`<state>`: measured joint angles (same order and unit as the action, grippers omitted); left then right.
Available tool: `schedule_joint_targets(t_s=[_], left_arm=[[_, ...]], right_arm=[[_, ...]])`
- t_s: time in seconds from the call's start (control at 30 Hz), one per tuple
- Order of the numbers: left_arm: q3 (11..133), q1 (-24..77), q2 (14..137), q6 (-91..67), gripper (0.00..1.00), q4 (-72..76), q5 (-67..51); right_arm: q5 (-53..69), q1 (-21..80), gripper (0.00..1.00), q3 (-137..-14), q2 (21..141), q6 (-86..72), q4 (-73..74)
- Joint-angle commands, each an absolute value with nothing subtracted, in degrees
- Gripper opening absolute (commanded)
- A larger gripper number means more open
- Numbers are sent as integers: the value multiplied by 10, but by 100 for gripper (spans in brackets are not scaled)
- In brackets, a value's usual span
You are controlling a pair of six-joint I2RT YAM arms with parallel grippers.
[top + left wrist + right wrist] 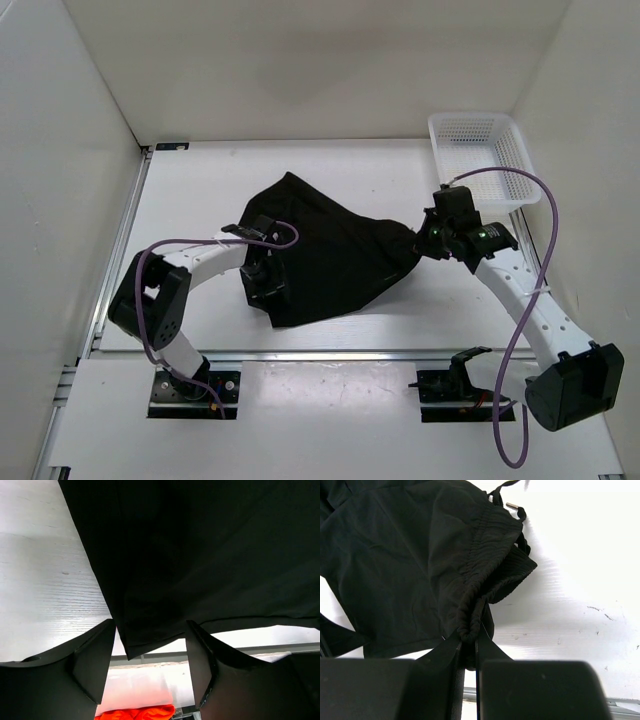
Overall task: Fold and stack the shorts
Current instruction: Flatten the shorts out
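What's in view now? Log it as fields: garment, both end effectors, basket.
shorts: black, crumpled and unfolded, lying on the table
left end effector: open, fingers either side of a corner of the shorts, not clamped
right end effector: shut on the bunched waistband, at the right end of the shorts
basket: white, at the far right of the table, apart from the shorts

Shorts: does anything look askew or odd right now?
Yes. The shorts lie crumpled and skewed. The right gripper pinches the waistband into a tight bunch, the drawstring trails loose on the table, and a fabric corner sits between the jaws of the open left gripper.
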<state>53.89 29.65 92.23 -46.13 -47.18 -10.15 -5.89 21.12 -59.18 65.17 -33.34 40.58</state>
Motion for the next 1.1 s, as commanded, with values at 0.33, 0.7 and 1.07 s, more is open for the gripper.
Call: schedule_joint_targets(t_s=[0.33,0.7,1.07], left_arm=[[527,336,909,-482,64,-461,-120],[522,347,926,-497,21,-455,-115],[732,223,917,-396,10,-578,-49]], right_arm=[[-95,210,0,-590,626,-336,414],[-95,210,0,-590,631,-342,414],[-107,192,0,-646,691,-317,389]])
